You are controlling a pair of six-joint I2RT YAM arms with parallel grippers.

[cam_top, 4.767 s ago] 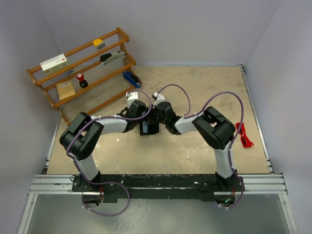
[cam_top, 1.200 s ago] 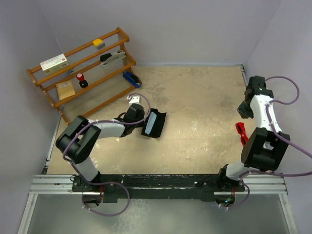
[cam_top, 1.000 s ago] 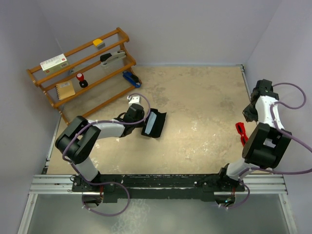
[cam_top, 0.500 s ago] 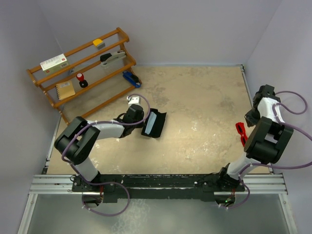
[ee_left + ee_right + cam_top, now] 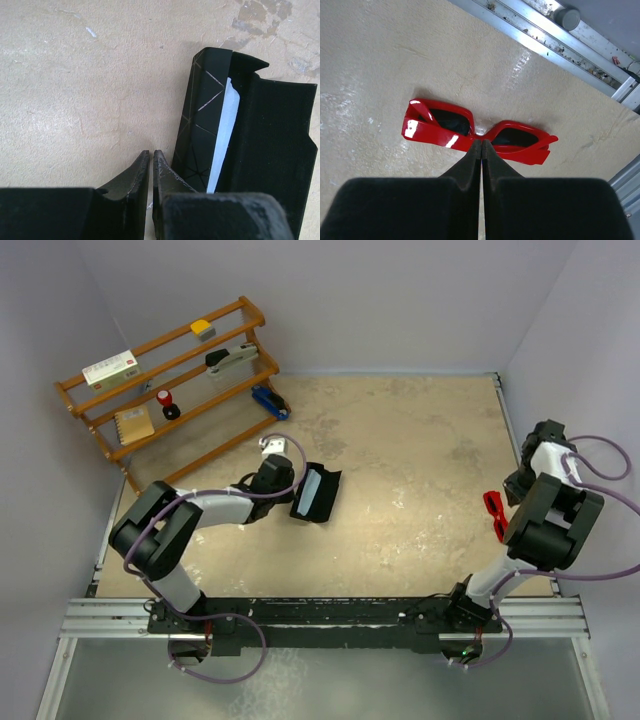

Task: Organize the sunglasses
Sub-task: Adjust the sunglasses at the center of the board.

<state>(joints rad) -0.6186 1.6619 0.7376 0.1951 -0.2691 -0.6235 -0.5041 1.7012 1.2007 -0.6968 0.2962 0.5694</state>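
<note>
The red sunglasses (image 5: pixel 495 512) lie folded on the table near its right edge. In the right wrist view the sunglasses (image 5: pixel 432 129) lie crosswise, just beyond my right gripper (image 5: pixel 481 143), which is shut and empty, its tips in line with the bridge. In the top view my right gripper (image 5: pixel 513 489) is mostly hidden by its own arm. The black case (image 5: pixel 316 494) lies open at centre left, with a pale cloth (image 5: pixel 223 131) inside. My left gripper (image 5: pixel 151 153) is shut and empty just left of the case (image 5: pixel 200 115); it also shows in the top view (image 5: pixel 289 499).
A wooden rack (image 5: pixel 100 425) with small items stands at the back left, and a blue object (image 5: pixel 268 400) lies on its lowest shelf. A metal rail (image 5: pixel 555 42) runs along the table's right edge, close to the wall and the sunglasses.
My right arm left the case, swung to the right edge, and its gripper has moved over the sunglasses. The case now lies open. My left arm has barely moved in the last second.
</note>
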